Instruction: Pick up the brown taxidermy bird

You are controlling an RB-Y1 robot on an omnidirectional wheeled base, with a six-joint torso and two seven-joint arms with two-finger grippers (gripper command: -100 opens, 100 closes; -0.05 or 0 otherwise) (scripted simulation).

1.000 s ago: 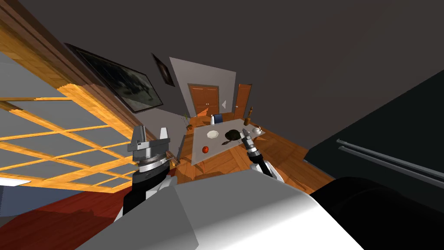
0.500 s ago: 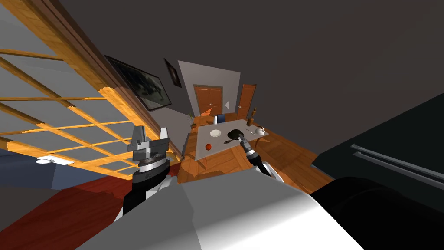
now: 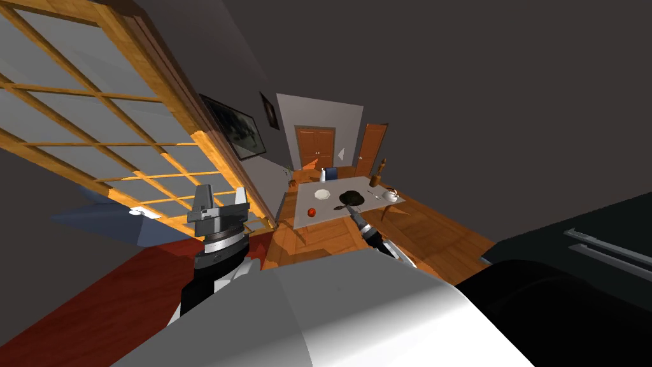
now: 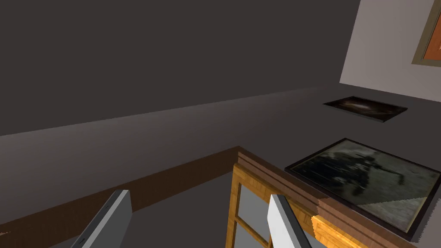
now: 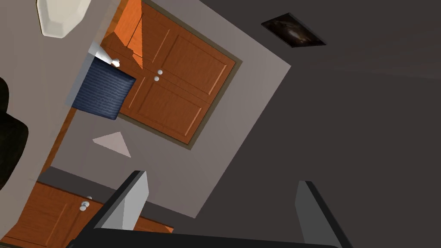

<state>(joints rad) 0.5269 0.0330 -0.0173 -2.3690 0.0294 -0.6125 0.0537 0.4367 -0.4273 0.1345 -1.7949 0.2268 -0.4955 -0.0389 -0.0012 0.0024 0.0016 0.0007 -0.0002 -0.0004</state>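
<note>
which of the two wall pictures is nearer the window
The big wide picture, right beside the window frame; the small picture hangs farther along the wall.

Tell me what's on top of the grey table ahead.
A white plate, a red round thing, a dark uneven lump, a white teapot and a small brown shape at the far corner, likely the bird. The right claw covers part of the table.

On the far grey tabletop (image 3: 329,209) a dark rounded lump (image 3: 351,197) is too small to name. In the right wrist view the picture's edge cuts it off, and the round white plate (image 5: 60,15) is cropped there too. A slim brown upright piece (image 3: 381,170) at the table's far corner is too small to identify. The right gripper (image 3: 351,213) hides part of the table's near edge.
</note>
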